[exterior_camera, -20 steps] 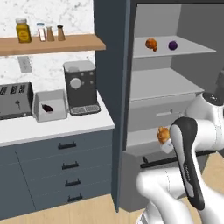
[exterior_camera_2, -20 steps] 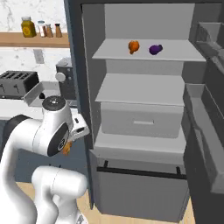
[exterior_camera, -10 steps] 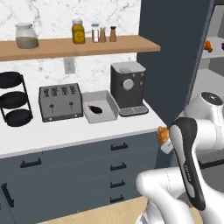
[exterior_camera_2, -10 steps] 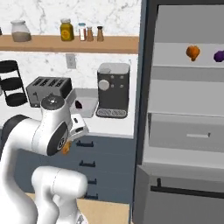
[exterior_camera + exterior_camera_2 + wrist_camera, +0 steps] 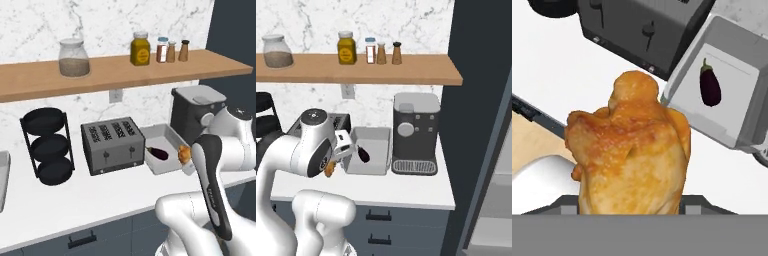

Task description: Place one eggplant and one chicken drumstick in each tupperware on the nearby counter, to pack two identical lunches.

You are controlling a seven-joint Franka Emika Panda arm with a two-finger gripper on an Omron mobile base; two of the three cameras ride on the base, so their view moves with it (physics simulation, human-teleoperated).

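Observation:
My gripper [image 5: 186, 159] is shut on an orange-brown chicken drumstick [image 5: 184, 153], held in front of a light grey tupperware [image 5: 152, 136]. A dark, elongated eggplant [image 5: 159, 152] lies inside that tupperware. In the hand view the drumstick [image 5: 632, 155] hides the fingertips, and the tupperware [image 5: 747, 115] with the eggplant [image 5: 710, 85] lies beyond it to the upper right. From the right base view, the drumstick [image 5: 329, 169] peeks out beside my arm, just left of the tupperware [image 5: 378, 136] on the white counter [image 5: 406, 187].
A grey toaster [image 5: 112, 145] stands left of the tupperware and a dark coffee machine [image 5: 196, 111] right of it. A black tiered rack [image 5: 47, 146] sits further left. A wooden shelf [image 5: 100, 72] with jars hangs above. The dark fridge side [image 5: 481, 125] stands at the right.
The base has driven left, away from the open fridge and along the counter, so both base views shifted. The drumstick stays in my shut gripper.

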